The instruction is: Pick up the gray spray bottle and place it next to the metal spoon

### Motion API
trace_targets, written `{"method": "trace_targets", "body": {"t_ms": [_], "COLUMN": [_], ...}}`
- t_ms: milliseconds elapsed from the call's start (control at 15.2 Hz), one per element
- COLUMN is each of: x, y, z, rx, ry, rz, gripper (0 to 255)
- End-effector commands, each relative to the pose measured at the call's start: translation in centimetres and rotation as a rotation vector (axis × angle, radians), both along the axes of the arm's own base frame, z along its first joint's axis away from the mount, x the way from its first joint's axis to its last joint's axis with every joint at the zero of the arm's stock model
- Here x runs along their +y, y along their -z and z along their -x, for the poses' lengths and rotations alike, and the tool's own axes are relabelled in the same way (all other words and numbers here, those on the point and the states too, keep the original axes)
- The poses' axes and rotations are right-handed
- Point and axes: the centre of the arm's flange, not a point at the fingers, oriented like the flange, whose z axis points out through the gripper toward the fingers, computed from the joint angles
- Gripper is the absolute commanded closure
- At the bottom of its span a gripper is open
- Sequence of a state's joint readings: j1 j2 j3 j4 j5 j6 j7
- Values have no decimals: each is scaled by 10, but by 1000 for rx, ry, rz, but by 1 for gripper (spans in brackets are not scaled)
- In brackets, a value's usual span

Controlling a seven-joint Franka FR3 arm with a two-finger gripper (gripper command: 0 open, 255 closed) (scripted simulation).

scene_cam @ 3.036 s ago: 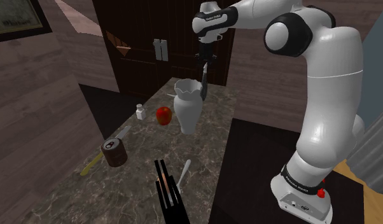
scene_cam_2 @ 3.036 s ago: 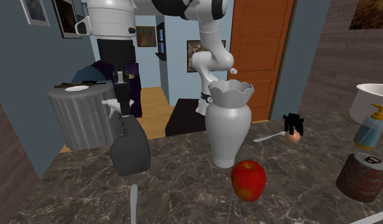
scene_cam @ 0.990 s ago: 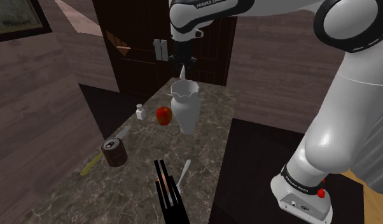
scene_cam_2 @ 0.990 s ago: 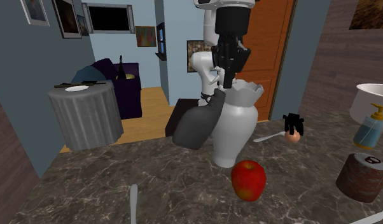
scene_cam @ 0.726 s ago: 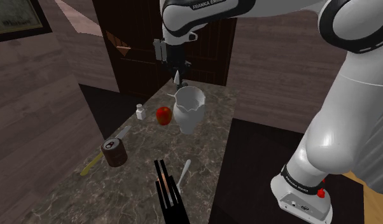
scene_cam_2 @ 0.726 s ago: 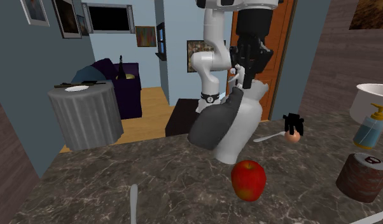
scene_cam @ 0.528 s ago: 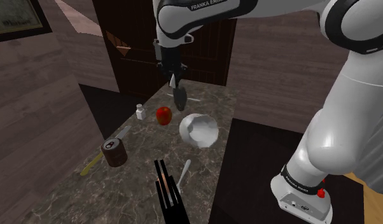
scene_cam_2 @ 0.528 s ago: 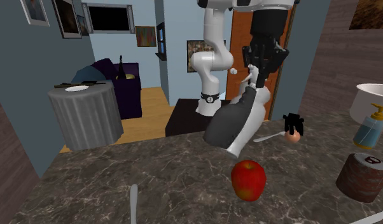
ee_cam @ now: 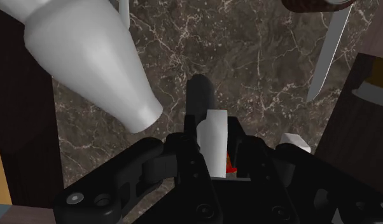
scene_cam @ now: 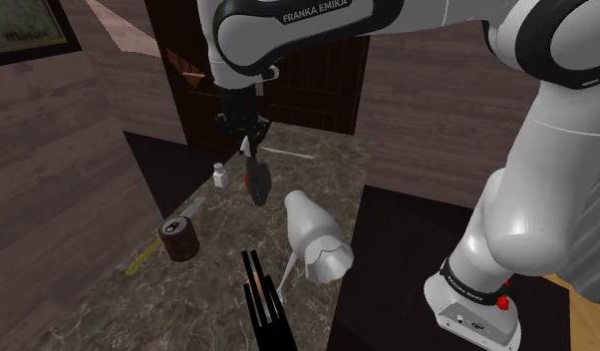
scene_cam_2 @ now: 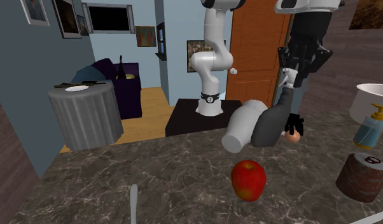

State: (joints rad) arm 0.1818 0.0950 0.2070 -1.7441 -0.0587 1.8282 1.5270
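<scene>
One tool (scene_cam: pixel 247 143) grips the dark grey spray bottle (scene_cam: pixel 256 184) — white vase (scene_cam: pixel 316 237) lying sideways nearby.

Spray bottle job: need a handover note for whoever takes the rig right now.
Gripper: shut on the spray bottle, which hangs tilted over the counter.
Spoon: on the counter beside the black block. A white vase lies on its side close by it.
Done: bottle picked up.
Left: carry it to the spoon, set it down beside the spoon and probably clear of the vase, then release.
</scene>
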Motion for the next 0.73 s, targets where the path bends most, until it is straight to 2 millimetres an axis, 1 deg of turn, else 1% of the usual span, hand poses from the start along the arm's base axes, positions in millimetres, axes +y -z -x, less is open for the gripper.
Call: {"method": "trace_targets", "body": {"t_ms": [0,66,132,660], "x": [27,40,58,58], "y": [0,0,0,42], "z": [6,9,13,13], "rx": [0,0,0,0], "ry": [2,2,2,2], "rz": [0,0,0,0], "gripper": [255,255,255,255]}}
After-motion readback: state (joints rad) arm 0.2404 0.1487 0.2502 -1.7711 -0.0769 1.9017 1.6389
